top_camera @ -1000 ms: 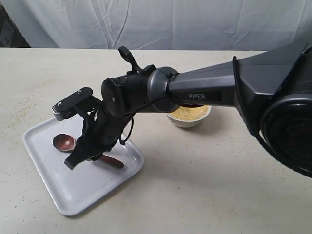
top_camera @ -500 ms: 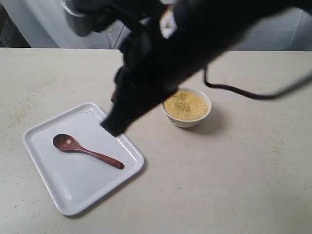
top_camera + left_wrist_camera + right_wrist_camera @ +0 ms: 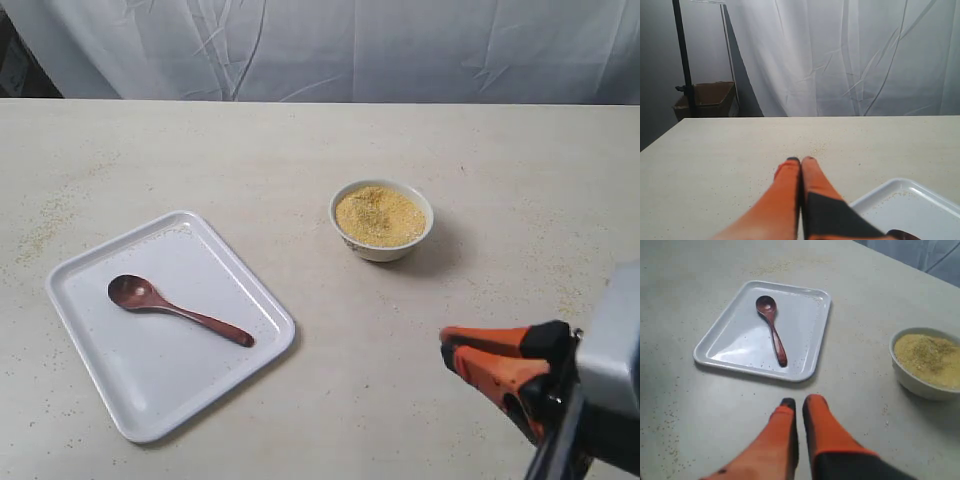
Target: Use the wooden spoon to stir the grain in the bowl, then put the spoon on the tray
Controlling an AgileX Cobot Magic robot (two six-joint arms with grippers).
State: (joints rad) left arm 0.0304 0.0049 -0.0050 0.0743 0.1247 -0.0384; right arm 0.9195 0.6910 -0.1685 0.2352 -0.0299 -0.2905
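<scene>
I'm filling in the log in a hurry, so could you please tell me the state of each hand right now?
Left hand: closed, holding nothing.
Right hand: closed, holding nothing.

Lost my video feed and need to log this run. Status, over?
Left pincer closed, empty. Right pincer closed, empty, clear of tray. Spoon lying flat on tray; grain in bowl. Nothing in the way.

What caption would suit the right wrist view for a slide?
Wooden spoon lies on the white tray; bowl of grain stands apart; the right arm's orange fingers hold nothing.
</scene>
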